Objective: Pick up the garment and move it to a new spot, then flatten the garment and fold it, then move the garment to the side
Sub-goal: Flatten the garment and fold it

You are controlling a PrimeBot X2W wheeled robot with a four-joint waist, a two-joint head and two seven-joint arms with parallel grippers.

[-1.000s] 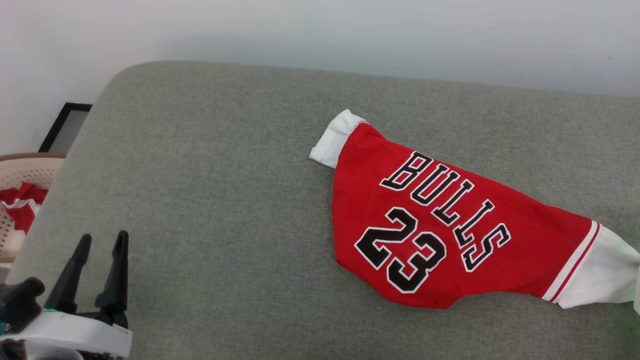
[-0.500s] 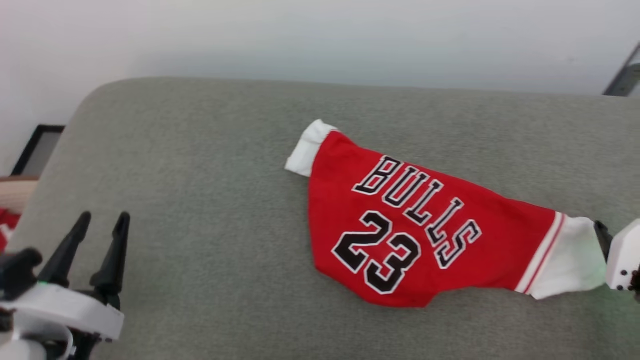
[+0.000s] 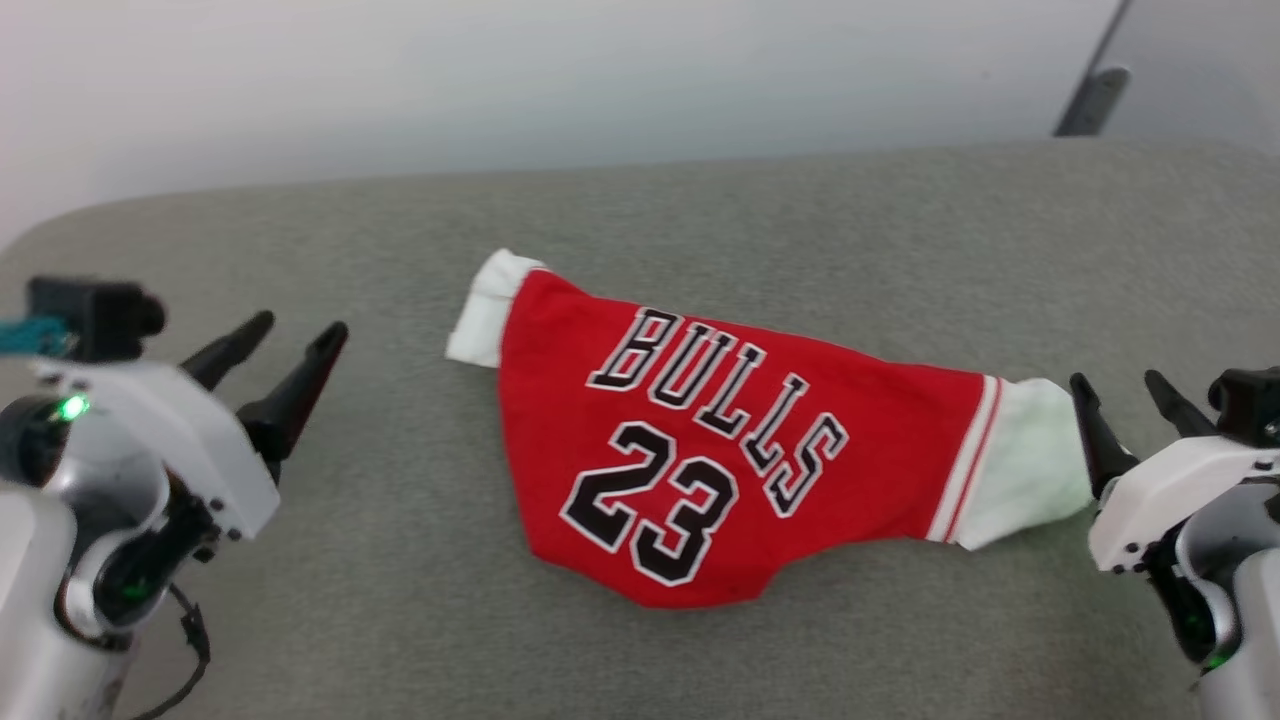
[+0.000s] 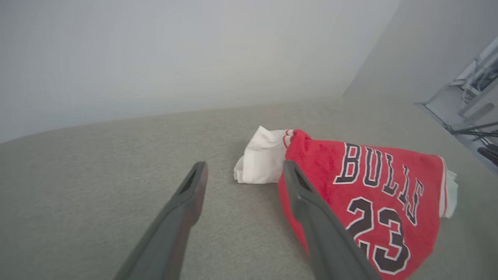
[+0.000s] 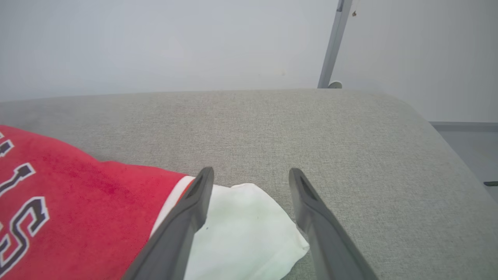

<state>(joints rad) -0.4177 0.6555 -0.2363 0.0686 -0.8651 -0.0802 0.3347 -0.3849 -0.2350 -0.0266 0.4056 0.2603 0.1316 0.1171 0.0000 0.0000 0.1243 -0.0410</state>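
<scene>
Left gripper (image 3: 302, 323), nearest at the robot's left: the two dark fingers are spread, with nothing between them. It sits over bare grey cushion (image 3: 400, 520), clear of the cloth. In the left wrist view the same gripper (image 4: 244, 164) points toward the folded white sleeve (image 4: 260, 159), with a strip of cushion in between.

Right gripper (image 3: 1114, 378), nearest at the robot's right: the fingers are likewise spread and empty. The inner finger tip stands just at the edge of the other white sleeve (image 3: 1030, 470). In the right wrist view this gripper (image 5: 251, 170) straddles that sleeve (image 5: 249, 229), and whether a finger touches the fabric cannot be told (the cloth lies below the fingers, no pinch seen).

The garment (image 3: 720, 450) lies between the two grippers on the middle of the cushion, lettered side up. It is folded into a wide band with a curved lower edge. The black, white-edged "BULLS" (image 3: 715, 400) runs slantwise, with "23" (image 3: 650, 500) beneath it. Red-and-white striped trim (image 3: 965, 460) separates the red body from the right-hand sleeve. The left-hand sleeve (image 3: 485, 310) is doubled back on itself.

Beyond the garment the cushion is bare up to its rounded far edge. Behind that is a pale wall (image 3: 600, 80). A grey metal pole (image 3: 1090, 100) leans at the far right.
</scene>
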